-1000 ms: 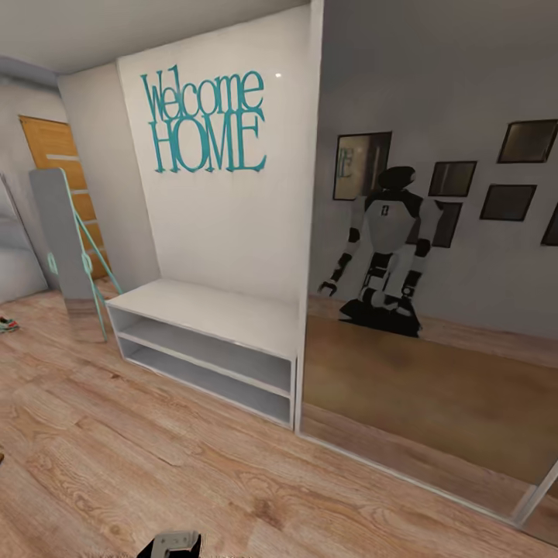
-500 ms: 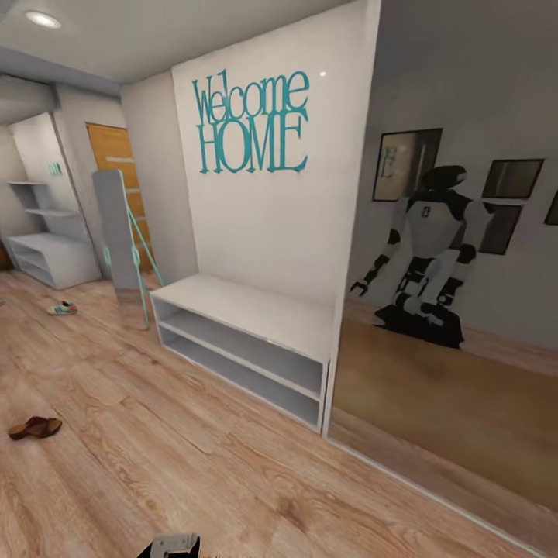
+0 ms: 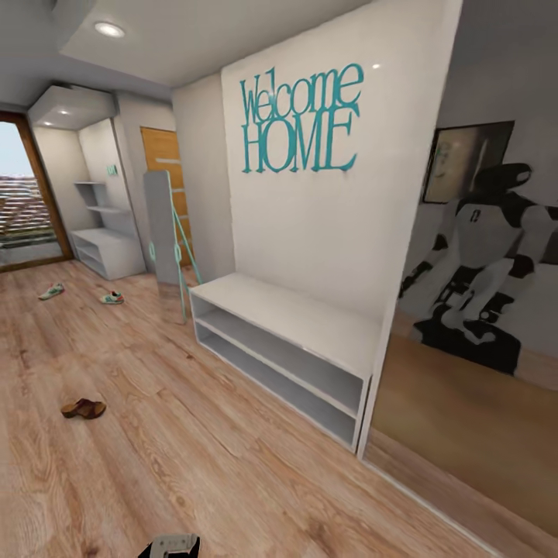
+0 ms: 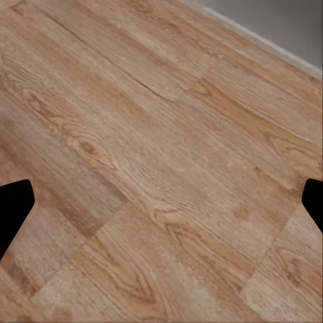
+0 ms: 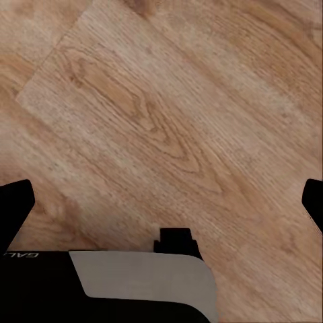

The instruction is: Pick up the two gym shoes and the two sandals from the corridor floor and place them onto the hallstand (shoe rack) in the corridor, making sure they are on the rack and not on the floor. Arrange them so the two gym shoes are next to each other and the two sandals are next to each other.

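- Left gripper (image 4: 161, 208): plain black finger tips at both edges of the left wrist view.
- Right gripper (image 5: 161, 202): black fingers, pale grey panel, white lettering "GAL".
- Mirror reflection (image 3: 488, 256): white-and-black body, dark head, black base.

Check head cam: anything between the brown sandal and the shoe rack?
Nothing. Only bare wood floor separates the sandal from the rack in the head view.

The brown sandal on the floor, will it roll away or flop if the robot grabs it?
The brown sandal looks low and flat on the wood floor, so it probably won't roll or tip. It seems small, so likely light. How stiff it is can't be judged; it is too small in the head view.
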Motion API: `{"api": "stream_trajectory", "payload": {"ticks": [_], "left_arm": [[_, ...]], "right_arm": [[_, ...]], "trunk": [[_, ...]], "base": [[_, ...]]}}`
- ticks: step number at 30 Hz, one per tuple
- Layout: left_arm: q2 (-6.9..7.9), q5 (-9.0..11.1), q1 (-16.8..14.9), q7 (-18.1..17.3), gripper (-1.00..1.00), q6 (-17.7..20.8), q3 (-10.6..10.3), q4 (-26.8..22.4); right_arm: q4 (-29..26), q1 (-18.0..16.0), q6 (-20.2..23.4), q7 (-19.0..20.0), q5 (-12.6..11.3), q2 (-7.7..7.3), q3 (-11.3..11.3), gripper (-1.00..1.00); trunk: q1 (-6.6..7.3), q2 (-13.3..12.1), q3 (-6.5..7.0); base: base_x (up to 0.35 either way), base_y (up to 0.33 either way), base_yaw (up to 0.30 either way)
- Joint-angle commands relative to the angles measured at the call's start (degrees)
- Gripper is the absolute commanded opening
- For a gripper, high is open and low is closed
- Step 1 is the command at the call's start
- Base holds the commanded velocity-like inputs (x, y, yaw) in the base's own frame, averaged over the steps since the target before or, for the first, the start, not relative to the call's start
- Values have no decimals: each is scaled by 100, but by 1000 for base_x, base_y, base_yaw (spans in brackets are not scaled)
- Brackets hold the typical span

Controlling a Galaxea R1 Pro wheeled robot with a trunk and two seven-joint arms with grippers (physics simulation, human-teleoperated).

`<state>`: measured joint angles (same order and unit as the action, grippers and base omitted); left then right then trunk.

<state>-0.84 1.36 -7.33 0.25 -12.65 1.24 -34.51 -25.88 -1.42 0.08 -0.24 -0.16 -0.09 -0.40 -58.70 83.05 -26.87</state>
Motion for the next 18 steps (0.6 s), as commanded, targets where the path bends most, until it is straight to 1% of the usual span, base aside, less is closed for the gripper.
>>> {"api": "stream_trajectory", "payload": {"ticks": [1,18], "left_arm": [[-4,14,-5,1,100,-18,8,6],[-4,12,-5,0,100,-18,8,6]], "right_arm": [[-5,-3,1,-2,-2,0,-4,100],[-5,0,1,-2,-2,0,-4,100]], "trunk": [[-3,3,-6],[-3,3,-6]], "base": [[292,100,297],[302,111,297]]}}
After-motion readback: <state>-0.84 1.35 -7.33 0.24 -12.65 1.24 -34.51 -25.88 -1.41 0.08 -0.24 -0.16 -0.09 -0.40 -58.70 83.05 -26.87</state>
